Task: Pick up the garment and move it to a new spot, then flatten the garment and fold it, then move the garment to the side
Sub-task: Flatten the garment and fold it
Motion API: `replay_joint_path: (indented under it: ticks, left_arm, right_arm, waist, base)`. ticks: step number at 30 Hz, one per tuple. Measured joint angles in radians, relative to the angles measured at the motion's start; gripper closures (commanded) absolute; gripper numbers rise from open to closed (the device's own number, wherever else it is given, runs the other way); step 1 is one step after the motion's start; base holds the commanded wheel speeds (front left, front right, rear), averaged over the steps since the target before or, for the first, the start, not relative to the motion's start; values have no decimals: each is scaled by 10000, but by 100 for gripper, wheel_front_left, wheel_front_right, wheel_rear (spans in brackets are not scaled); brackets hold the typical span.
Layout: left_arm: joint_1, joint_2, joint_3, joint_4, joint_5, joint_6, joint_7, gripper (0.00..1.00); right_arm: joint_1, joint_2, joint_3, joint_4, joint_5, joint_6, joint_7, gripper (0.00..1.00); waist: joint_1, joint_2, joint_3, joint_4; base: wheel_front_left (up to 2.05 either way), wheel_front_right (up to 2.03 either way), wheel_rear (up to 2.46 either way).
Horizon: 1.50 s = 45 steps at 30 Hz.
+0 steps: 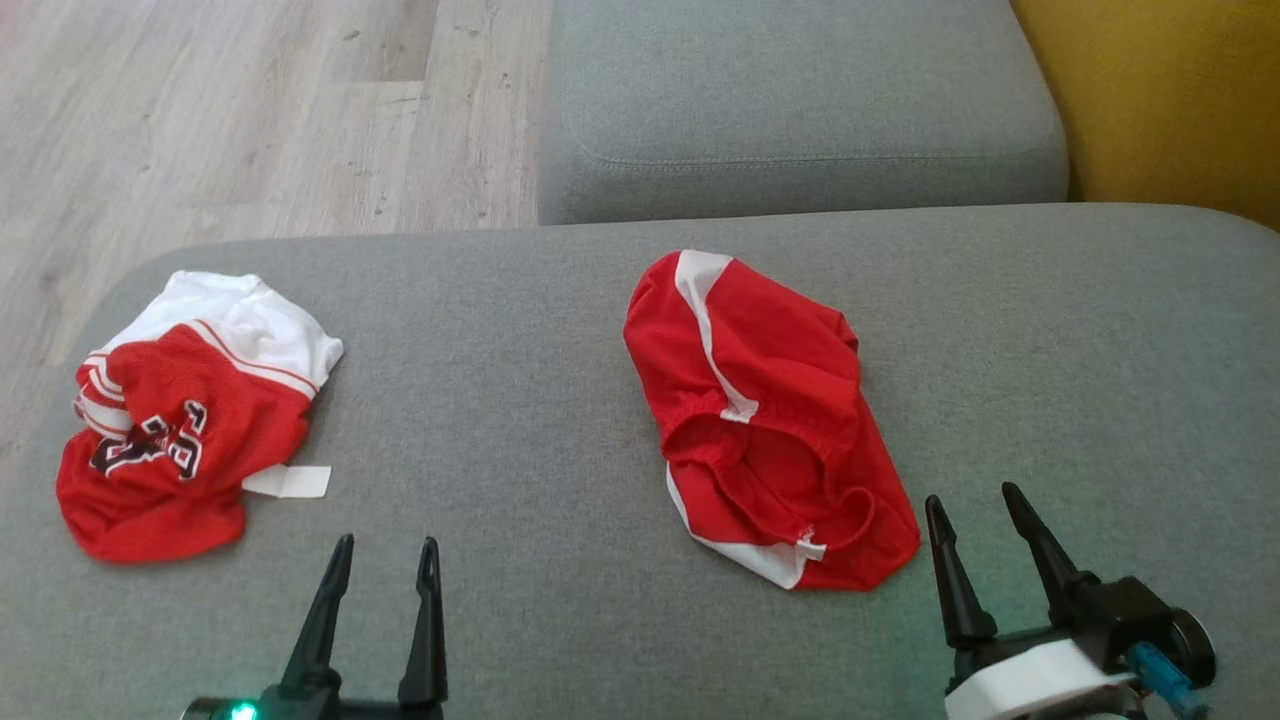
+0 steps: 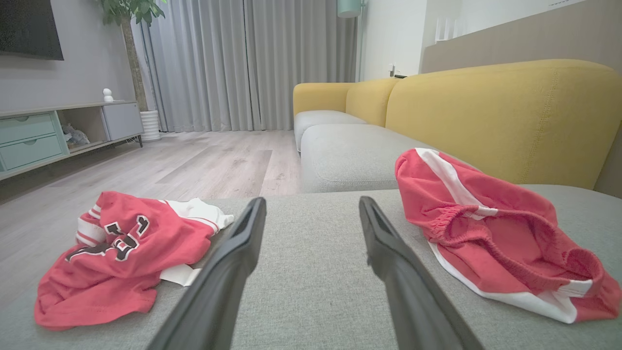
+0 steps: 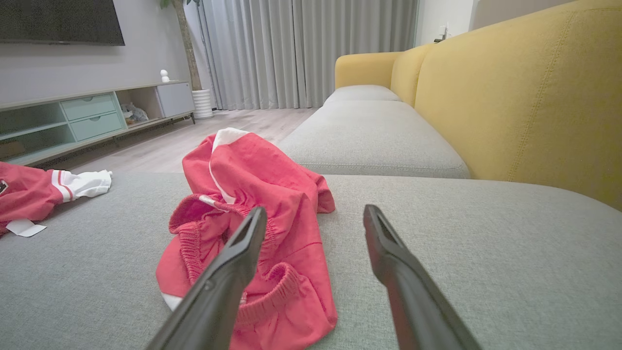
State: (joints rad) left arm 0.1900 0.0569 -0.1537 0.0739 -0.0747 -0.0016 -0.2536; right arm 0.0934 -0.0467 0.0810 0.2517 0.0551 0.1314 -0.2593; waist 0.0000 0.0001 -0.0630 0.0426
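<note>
shorts [image 1: 770, 400]: red with white side stripes and a gathered waistband, lying crumpled near the middle of the grey sofa seat [image 1: 520, 380], waistband end towards the robot
shorts, wrist views: at the right of the left wrist view [image 2: 486, 228]; left of centre in the right wrist view [image 3: 272, 184], where one finger crosses in front of the cloth
jersey [image 1: 170, 440]: red and white with dark lettering, bunched up at the seat's left end, well apart from the shorts; also at lower left of the left wrist view [image 2: 121, 253] and at the left edge of the right wrist view [image 3: 24, 194]
label [image 1: 290, 481]: small white tag sticking out of the jersey's right side, flat on the seat
left gripper [image 1: 388, 545]: low over bare cushion between the two garments, jaws spread and holding nothing [image 2: 312, 201]
right gripper [image 1: 971, 495]: just beside the near right end of the shorts, a strip of grey cushion between them, jaws spread and holding nothing [image 3: 316, 209]
second cushion [image 1: 800, 90]: grey, beyond the seat
backrest [image 1: 1160, 90]: yellow, at the right
floor [image 1: 220, 110]: pale wood planks to the left
room: grey curtains [image 2: 243, 63] and a low cabinet [image 2: 53, 131] with pale green drawers
</note>
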Motion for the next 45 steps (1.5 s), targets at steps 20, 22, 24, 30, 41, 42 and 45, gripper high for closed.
replay_joint_path:
  ticks: [20, 22, 24, 30, 41, 42, 45]
  left_arm:
    - [-178, 127, -826, 217, 846, -554, 0, 0]
    - [-529, 232, -1243, 401, 1001, -729, 0, 0]
    - [-1063, 391, -1751, 665, 1237, -909, 0, 0]
    - [-3013, 982, -3645, 1453, 1933, -1225, -2, 0]
    - [-5654, 2096, -7028, 3503, 1868, -1310, -31, 0]
    - [-5823, 2140, -7143, 3638, 1810, -1310, -31, 0]
    - [-6211, 2178, -7241, 3908, 1636, -1310, -31, 0]
  right_arm:
    - [-4, 2, 98, -67, 63, 0, 0, 0]
    - [-12, 2, 130, -113, 63, 0, 0, 0]
    - [-27, 2, 169, -134, 61, 0, 0, 0]
    - [-492, 2, 293, -309, 50, 0, 0, 0]
    - [-1048, 2, 395, -428, 249, 0, 0, 0]
    - [-1049, 2, 418, -430, 286, 0, 0, 0]
    - [-1052, 2, 456, -433, 339, 0, 0, 0]
  waist:
    - [0, 0, 352, -290]
    - [0, 0, 506, -440]
    - [0, 0, 668, -619]
    - [3, 0, 1414, -1208]
    - [1, 0, 2384, -2682]
    - [2, 0, 2432, -2799]
    - [1, 0, 2549, -3124]
  base:
    - [0, 0, 0]
    - [0, 0, 0]
    - [0, 0, 0]
    - [0, 0, 0]
    - [0, 0, 0]
    - [0, 0, 0]
    - [0, 0, 0]
